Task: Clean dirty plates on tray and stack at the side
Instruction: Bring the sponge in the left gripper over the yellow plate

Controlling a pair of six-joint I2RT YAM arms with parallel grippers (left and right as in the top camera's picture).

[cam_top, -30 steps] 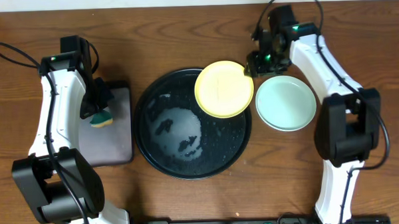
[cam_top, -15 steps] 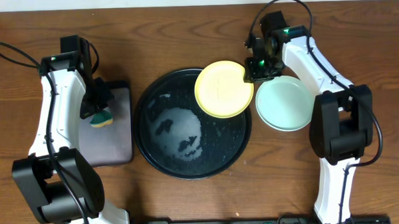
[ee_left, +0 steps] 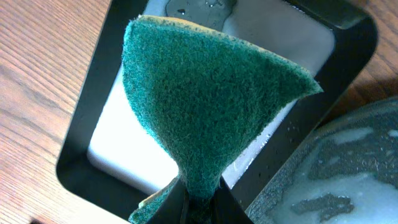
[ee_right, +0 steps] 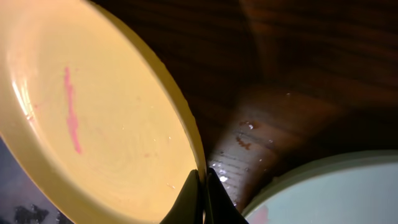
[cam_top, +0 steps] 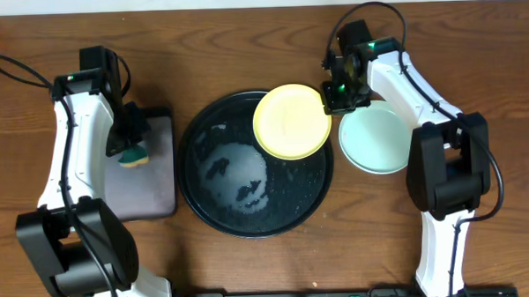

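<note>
A pale yellow plate (cam_top: 291, 121) lies over the upper right rim of the round black tray (cam_top: 204, 199), which holds foamy water. My right gripper (cam_top: 333, 99) is shut on that plate's right rim; the right wrist view shows the jaws pinching the rim of the yellow plate (ee_right: 93, 118), which carries a pink streak. A mint-green plate (cam_top: 381, 138) sits on the table to the right, its edge showing as the green plate (ee_right: 336, 193). My left gripper (cam_top: 130, 144) is shut on a green sponge (ee_left: 205, 99) above the rectangular tray (cam_top: 155, 183).
The black rectangular tray (ee_left: 93, 130) holds a white wet surface. Wood table runs all round. Cables loop behind both arms at the back. The big tray's rim (ee_left: 298, 186) lies just right of the rectangular one.
My right gripper moved left and closed on the yellow plate's rim. The plate has shifted slightly left. The left arm and sponge have not moved.
</note>
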